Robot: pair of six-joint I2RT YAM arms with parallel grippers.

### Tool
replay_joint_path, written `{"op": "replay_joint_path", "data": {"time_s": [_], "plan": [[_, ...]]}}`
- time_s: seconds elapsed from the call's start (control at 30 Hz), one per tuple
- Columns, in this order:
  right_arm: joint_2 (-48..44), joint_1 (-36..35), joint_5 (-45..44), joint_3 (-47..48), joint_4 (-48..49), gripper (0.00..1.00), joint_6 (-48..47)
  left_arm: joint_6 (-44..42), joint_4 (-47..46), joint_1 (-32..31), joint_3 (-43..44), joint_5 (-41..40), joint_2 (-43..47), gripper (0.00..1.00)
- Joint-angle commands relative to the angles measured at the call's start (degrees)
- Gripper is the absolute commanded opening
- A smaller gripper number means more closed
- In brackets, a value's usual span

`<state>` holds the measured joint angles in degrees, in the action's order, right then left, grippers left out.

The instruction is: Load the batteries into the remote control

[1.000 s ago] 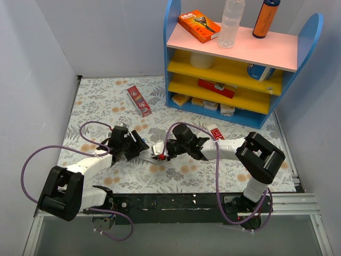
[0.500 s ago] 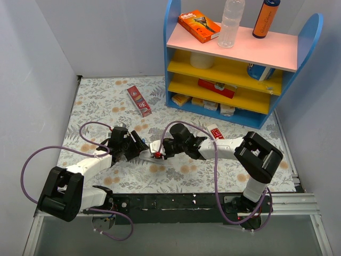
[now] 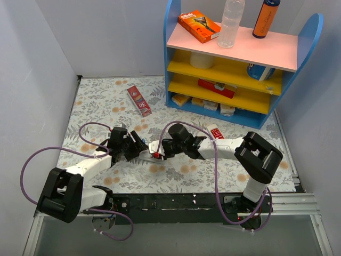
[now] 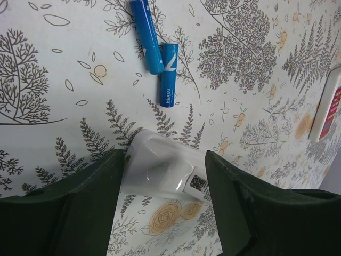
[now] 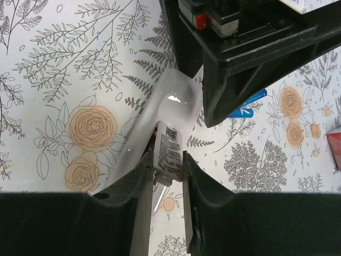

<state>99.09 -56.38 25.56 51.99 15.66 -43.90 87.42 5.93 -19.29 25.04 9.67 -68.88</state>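
Observation:
The white remote control (image 3: 149, 154) lies back side up on the flowered mat between my two grippers. In the left wrist view its rounded end (image 4: 157, 165) sits between the fingers of my left gripper (image 4: 164, 178), whose jaws are wide apart around it. Two blue batteries (image 4: 146, 34) (image 4: 168, 74) lie side by side on the mat just beyond it. My right gripper (image 5: 168, 160) is shut on the remote's labelled white back cover (image 5: 169, 149), which stands lifted off the body. One blue battery (image 5: 248, 104) shows past the left fingers. In the top view my left gripper (image 3: 134, 146) and right gripper (image 3: 160, 152) face each other.
A blue and yellow shelf (image 3: 242, 58) with bottles and boxes stands at the back right. A red box (image 3: 139, 101) lies at the back of the mat. A red-faced remote (image 3: 216, 132) lies just behind my right arm, its edge also in the left wrist view (image 4: 327, 106).
My right gripper has moved a little to the left, toward the left gripper, with the remote's cover in it. The left arm has barely moved.

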Motion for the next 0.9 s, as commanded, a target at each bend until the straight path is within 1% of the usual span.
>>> {"op": "replay_joint_path", "data": {"time_s": [0.0, 0.13, 0.27, 0.3, 0.33, 0.4, 0.43, 0.47, 0.73, 0.87], "plan": [[1.81, -0.49, -2.36, 1.8, -3.27, 0.22, -1.19, 0.56, 0.57, -0.31, -0.6, 2.72, 1.38, 0.62], [1.9, -0.57, -2.36, 1.89, -3.79, 0.26, -2.06, 0.47, 0.57, -0.31, -0.69, 2.72, 1.38, 0.62], [1.9, -0.57, -2.53, 2.59, -5.29, 0.34, -2.51, 0.47, 0.57, -0.22, -0.69, 2.72, 1.47, 0.63], [1.81, -0.57, -2.53, 2.77, -5.64, 0.34, -2.68, 0.47, 0.57, -0.31, -0.6, 2.63, 1.38, 0.63], [1.81, -0.57, -2.62, 2.86, -6.08, 0.39, -2.68, 0.47, 0.66, -0.31, -0.6, 2.72, 1.38, 0.63], [1.55, -0.57, -2.71, 2.94, -6.52, 0.45, -2.77, 0.39, 0.57, -0.31, -0.6, 2.63, 1.38, 0.63], [1.37, -0.57, -2.62, 3.12, -6.87, 0.46, -2.86, 0.39, 0.57, -0.31, -0.6, 2.72, 1.38, 0.63], [1.02, -0.57, -2.54, 3.38, -7.39, 0.51, -2.86, 0.39, 0.57, -0.31, -0.6, 2.63, 1.38, 0.64], [-1.26, -0.57, -1.22, 4.96, -10.47, 0.54, -2.33, 0.3, 0.83, -0.22, -0.52, 2.55, 1.64, 0.64], [-3.63, -0.22, -1.92, 6.02, -12.32, 0.54, 1.52, -0.23, 2.23, -0.31, 0.27, 2.11, 2.52, 0.68]]}}
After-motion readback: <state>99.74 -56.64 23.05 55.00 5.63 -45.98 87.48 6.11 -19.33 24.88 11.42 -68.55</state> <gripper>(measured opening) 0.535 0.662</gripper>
